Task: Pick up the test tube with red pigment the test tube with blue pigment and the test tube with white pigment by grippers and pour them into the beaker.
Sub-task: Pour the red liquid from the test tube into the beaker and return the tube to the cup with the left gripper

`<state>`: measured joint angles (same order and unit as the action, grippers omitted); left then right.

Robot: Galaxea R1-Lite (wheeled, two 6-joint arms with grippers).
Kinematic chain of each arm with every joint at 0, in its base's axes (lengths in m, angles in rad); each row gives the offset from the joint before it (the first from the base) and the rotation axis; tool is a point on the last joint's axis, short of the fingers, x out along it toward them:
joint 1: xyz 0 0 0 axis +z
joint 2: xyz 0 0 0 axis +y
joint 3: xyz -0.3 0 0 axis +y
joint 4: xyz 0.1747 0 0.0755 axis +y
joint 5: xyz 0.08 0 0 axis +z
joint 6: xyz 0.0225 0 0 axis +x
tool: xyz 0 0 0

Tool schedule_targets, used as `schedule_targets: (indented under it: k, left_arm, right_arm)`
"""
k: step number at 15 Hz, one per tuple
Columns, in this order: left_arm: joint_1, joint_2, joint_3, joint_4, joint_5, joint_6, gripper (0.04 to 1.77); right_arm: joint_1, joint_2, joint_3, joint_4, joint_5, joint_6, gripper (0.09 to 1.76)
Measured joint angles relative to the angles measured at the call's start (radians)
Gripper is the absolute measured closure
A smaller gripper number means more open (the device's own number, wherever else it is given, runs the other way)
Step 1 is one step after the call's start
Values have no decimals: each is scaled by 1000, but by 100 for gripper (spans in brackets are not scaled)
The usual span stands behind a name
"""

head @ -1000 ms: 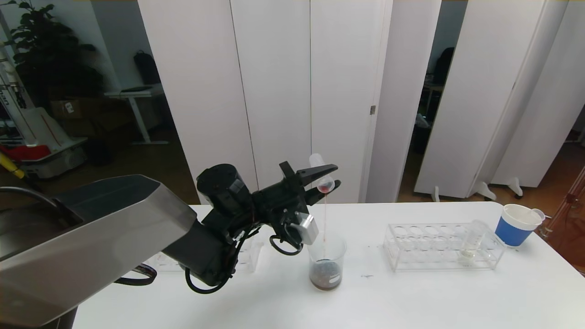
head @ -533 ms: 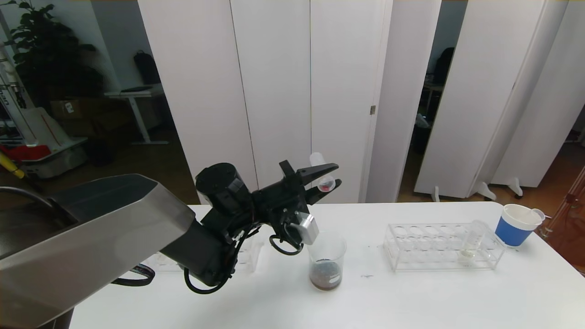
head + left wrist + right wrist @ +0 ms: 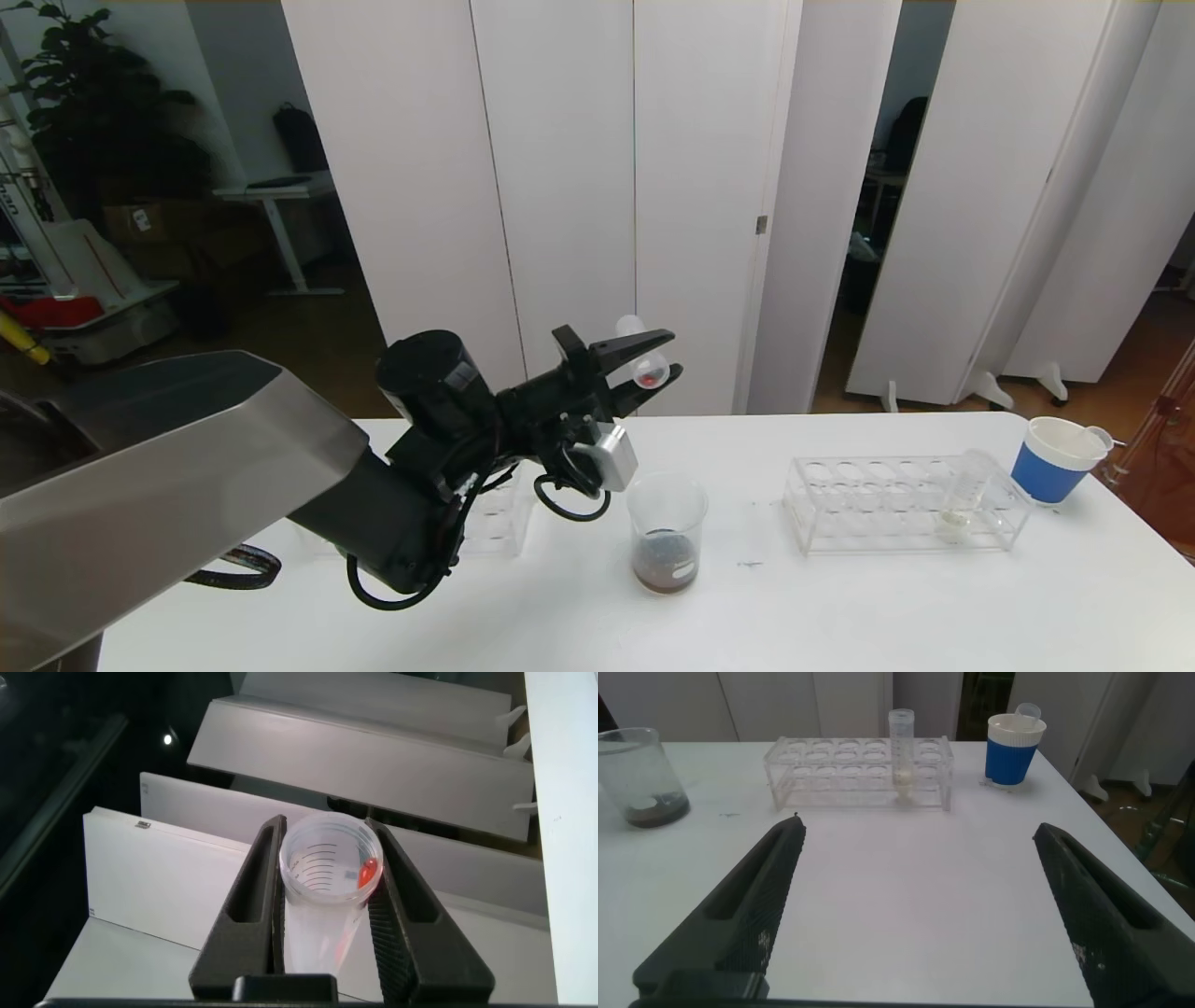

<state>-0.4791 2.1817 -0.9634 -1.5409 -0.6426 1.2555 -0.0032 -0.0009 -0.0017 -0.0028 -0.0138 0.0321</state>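
Gripping a test tube with red pigment (image 3: pixel 642 359), the left gripper (image 3: pixel 653 357) hangs above the white table (image 3: pixel 840 607), up at about 11 o'clock from the beaker (image 3: pixel 667 532); fingers (image 3: pixel 257 882) clamped on the tube's sides, tube tipped, a red drop at its lip. Beaker stands mid-table with dark liquid at its bottom. At 3 o'clock from it, a clear rack (image 3: pixel 887 504) holds the test tube with white pigment (image 3: pixel 962 499) upright. Blue-and-white paper cup (image 3: pixel 1055 460) just beyond the rack. Right gripper (image 3: pixel 915 905) low over the table, fingers spread wide, holding nothing.
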Motion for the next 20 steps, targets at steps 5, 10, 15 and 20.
schedule_targets:
  k: [5, 10, 15, 20]
  left_arm:
    - [0, -117, 24, 379, 43, -5, 121]
    - [7, -222, 7, 619, 63, -9, 121]
    - [8, -327, -38, 900, 73, -9, 121]
    - [-3, -437, -214, 1442, 76, -10, 121]
  right_arm:
    - [0, 0, 0, 0, 0, 0, 10]
    - [0, 0, 0, 0, 0, 0, 10]
    - [0, 0, 0, 0, 0, 0, 10]
    - [0, 0, 0, 0, 0, 0, 10]
